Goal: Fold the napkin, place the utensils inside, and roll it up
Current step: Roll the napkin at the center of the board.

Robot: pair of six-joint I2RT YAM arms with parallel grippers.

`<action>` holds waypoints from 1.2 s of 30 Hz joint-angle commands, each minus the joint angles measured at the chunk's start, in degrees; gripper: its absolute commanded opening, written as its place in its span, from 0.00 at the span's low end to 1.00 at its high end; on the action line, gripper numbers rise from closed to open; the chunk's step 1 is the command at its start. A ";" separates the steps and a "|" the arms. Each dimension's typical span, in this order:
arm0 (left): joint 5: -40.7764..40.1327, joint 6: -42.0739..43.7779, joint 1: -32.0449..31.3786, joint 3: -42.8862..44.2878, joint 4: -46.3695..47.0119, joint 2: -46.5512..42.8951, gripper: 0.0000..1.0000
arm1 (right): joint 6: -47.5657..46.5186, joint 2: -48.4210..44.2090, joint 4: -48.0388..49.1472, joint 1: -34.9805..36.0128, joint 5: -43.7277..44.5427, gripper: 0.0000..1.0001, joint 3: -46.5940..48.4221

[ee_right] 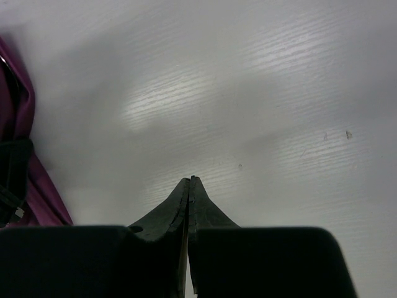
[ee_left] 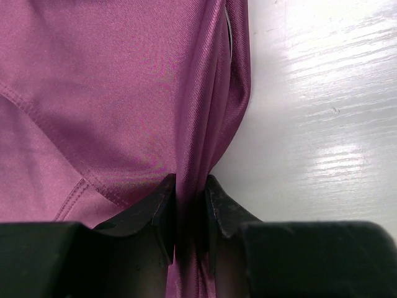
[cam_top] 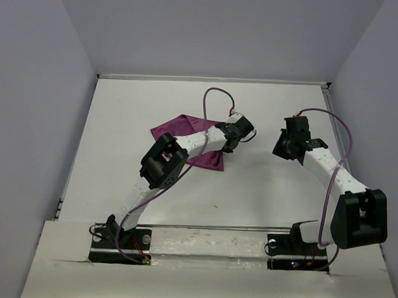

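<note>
Left gripper [ee_left: 189, 194] clamped on a bunched ridge of the napkin [ee_left: 105, 93], jaws tight on it. Open table [ee_left: 310, 124] right of the fingers, cloth spread to their left: plum, plain, creased, hem showing. Right gripper [ee_right: 189, 183] pinched shut on nothing over bare table, napkin edge far to its left. Only the top view shows the napkin partly under the left arm, table edges well apart from both grippers
</note>
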 commanded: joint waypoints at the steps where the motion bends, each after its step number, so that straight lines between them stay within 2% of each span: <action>1: 8.39 -0.41 1.81 -5.85 1.09 -1.10 0.00 | -0.32 -1.06 0.53 -0.35 -0.12 0.03 1.21; 10: 26.31 0.03 7.08 -22.01 16.99 -13.23 0.00 | 1.26 -0.44 0.70 -0.35 -3.81 0.03 1.73; 11: 30.24 -0.24 7.95 -22.99 19.36 -14.63 0.00 | 1.35 -0.35 1.14 -0.35 -5.30 0.02 1.73; 16: 36.95 -0.85 9.72 -28.89 25.17 -18.15 0.00 | 3.36 0.87 4.30 -0.35 -12.77 0.05 1.30; 18: 39.84 -1.12 10.50 -30.90 27.63 -18.86 0.00 | 4.94 1.57 6.66 -0.35 -16.01 0.15 1.12; 19: 41.16 -1.12 10.77 -31.61 29.03 -19.39 0.00 | 5.47 2.45 8.51 0.34 -17.60 0.30 1.03; 21: 41.96 -1.29 11.12 -33.45 30.19 -20.09 0.00 | 7.23 3.77 10.18 2.70 -18.40 0.41 1.64; 22: 42.40 -1.38 11.21 -33.99 30.45 -20.36 0.00 | 7.84 4.65 10.89 3.68 -18.58 0.53 2.17; 26: 43.90 -1.47 11.56 -35.66 32.39 -20.97 0.00 | 10.66 10.62 14.67 8.25 -19.19 0.72 5.07; 32: 44.52 -1.47 11.83 -37.33 33.62 -21.50 0.00 | 15.14 18.53 22.22 9.05 -22.44 0.78 8.23; 36: 44.96 -1.12 11.92 -37.68 33.62 -21.50 0.00 | 16.29 21.44 23.55 9.58 -23.42 0.81 10.60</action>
